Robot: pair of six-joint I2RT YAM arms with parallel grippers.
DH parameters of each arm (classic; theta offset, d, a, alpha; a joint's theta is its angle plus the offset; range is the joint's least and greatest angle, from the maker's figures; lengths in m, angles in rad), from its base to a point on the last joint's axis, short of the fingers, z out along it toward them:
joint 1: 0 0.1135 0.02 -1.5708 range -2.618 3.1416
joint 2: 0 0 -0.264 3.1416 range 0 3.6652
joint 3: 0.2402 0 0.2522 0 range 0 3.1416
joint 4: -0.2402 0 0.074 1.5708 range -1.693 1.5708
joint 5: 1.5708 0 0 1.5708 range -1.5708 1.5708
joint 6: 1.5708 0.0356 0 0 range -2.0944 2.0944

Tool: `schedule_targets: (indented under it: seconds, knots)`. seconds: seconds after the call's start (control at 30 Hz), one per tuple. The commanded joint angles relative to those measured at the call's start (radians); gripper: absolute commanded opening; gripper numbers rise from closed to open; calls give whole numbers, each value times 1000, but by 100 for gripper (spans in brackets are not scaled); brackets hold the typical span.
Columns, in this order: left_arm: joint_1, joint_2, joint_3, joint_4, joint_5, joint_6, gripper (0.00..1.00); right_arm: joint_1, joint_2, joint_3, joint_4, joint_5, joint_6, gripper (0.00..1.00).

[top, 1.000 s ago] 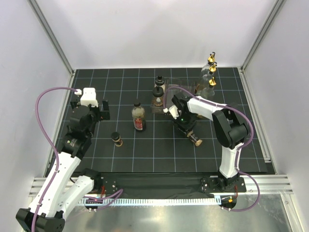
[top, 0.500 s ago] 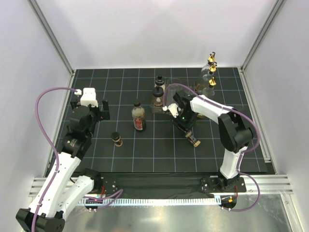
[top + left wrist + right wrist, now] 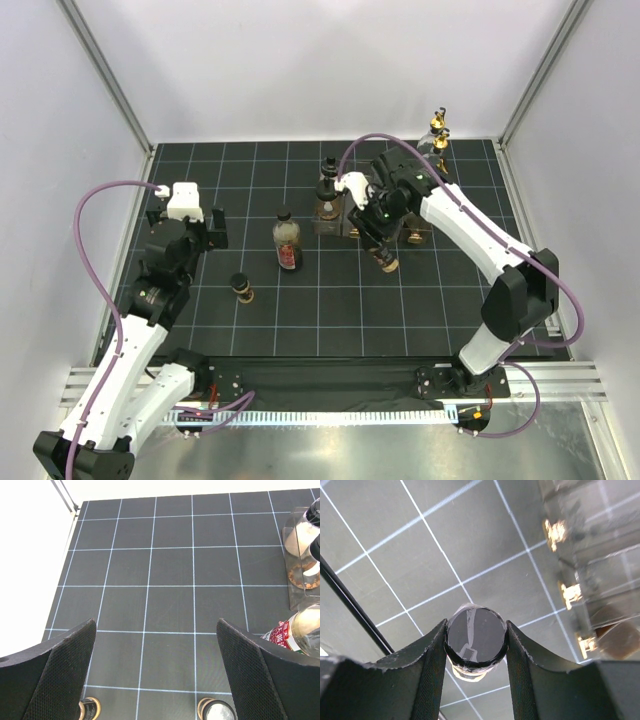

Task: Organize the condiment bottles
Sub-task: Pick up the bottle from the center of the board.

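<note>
Bottles are spread over the dark gridded counter, and one of them is off on its own in the robot's grip. The right end effector is closed down to a narrow gap around a small brown bottle. In the right wrist view the two fingers of that end effector press on either side of the bottle's round black cap, which faces the camera, with counter squares visible behind it. The bottle looks to be held clear of the counter, though I can't be sure of that. It sits just in front of the near side of the clear rack, roughly at its middle.

The left end effector is out over the left part of the counter, well away from the rack, with its fingers spread as wide as they go and nothing between them. Its own camera shows counter and the tops of two short bottles between the two black pads of the end effector.

A red-labelled bottle stands between the two arms, near the left end of the rack. Two dark-capped bottles sit inside that left end. Tall clear bottles with gold spouts rise at the far right end; whether they are in the rack or just behind it I can't tell. Two more short bottles are loose on the counter near the left arm.
</note>
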Motion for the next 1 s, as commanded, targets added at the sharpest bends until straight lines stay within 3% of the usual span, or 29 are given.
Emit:
schedule_targets:
  seconds: [0.0, 0.97]
  knots:
    - [5, -11, -5, 57, -10, 12, 100, -1, -52, 67, 4, -55, -30, 4]
    - [5, -22, -16, 66, -32, 29, 100, -16, 37, 395, 168, -82, -62, 4]
